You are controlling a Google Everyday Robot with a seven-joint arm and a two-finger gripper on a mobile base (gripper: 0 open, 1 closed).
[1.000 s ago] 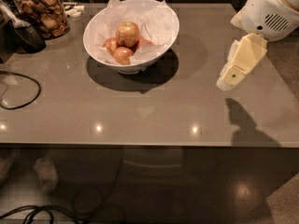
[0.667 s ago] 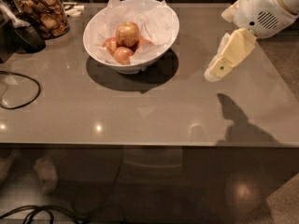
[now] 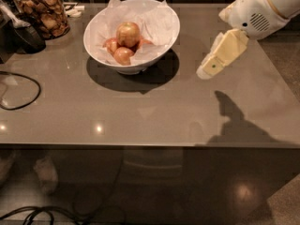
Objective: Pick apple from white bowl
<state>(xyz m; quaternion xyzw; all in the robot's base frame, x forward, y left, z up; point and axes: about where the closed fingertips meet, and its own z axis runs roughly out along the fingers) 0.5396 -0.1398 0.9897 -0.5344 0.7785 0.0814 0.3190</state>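
Apple [image 3: 128, 33] sits on top of the pile in the white bowl [image 3: 136, 68], resting on smaller redder apples [image 3: 123, 55] and the crumpled paper liner [image 3: 159, 20]. Bowl is at the back-centre of the grey table [image 3: 140, 111]. Gripper [image 3: 206, 71] hangs above the table right of the bowl, well apart from it, tip pointing down-left. It's open; nothing visible in it. Snack jar [image 3: 42, 13] at the back left corner.

The one camera looks down from above the near edge of the counter [image 3: 140, 121] (fairly close), facing its far side; the gripper [image 3: 206, 71] hangs right of the white bowl [image 3: 132, 68].
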